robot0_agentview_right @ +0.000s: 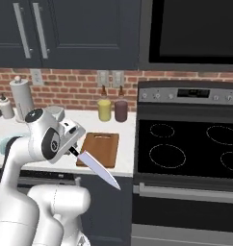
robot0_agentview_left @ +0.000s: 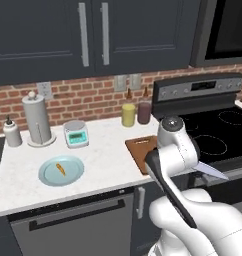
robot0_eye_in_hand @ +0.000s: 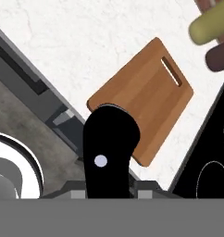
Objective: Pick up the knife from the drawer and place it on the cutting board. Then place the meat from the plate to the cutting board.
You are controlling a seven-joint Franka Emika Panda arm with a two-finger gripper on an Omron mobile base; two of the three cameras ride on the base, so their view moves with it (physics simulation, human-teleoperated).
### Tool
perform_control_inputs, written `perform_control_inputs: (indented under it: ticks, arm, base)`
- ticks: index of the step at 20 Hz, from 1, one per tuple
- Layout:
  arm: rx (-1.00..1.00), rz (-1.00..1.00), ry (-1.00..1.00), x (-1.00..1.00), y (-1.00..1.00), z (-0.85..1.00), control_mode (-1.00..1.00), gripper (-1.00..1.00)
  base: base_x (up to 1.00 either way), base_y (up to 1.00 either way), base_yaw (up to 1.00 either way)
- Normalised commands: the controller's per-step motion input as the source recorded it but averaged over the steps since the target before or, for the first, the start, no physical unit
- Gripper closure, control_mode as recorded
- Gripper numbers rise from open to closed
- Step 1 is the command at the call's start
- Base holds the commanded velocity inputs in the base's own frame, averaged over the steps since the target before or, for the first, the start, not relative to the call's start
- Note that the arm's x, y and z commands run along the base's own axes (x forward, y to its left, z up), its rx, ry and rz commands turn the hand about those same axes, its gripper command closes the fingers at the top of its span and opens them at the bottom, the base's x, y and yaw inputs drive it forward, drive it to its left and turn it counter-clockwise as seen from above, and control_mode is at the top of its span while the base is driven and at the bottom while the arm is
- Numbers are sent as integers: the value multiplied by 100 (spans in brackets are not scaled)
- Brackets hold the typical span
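Glossy white arm [robot0_agentview_left: 179, 150], dark joints

A home kitchen, rendered. Marked by a black glass-top stove [robot0_agentview_right: 186, 153], a white marble counter [robot0_agentview_left: 103, 150] against a red brick backsplash [robot0_agentview_left: 83, 97], and dark navy cabinets [robot0_agentview_left: 93, 35]. Also a paper towel holder [robot0_agentview_left: 37, 120] and a cutting board [robot0_agentview_right: 100, 148].

White arm rising from base, bending at elbow, leaning forward. Wrist turning hand [robot0_agentview_right: 72, 148] sideways and a bit down. Hand hanging in air above front edge of bench [robot0_agentview_left: 108, 170]. Two fingers squeezing black handle of knife [robot0_agentview_right: 97, 169], holding it tight. Blade sticking out from hand, pointing down and to robot's right. In hand view, handle [robot0_eye_in_hand: 109, 148] standing between fingertips.
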Motion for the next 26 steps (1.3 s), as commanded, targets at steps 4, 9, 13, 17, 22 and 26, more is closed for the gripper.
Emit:
perform_control_inputs:
  ticks: [4,9,13,17,22,26]
  arm:
    - [0,0,0,0,0,0,100,100]
    - [0,0,0,0,0,0,100,100]
    - [0,0,0,0,0,0,100,100]
    - [0,0,0,0,0,0,100,100]
    - [5,8,1,72,-32,0,-100,100]
    - [-4,29,10,54,-58,0,-100,100]
  base:
    - [10,52,4]
    - [19,58,5]
    - [45,0,0]
    - [70,1,0]
    - [18,0,0]
    - [0,0,0]
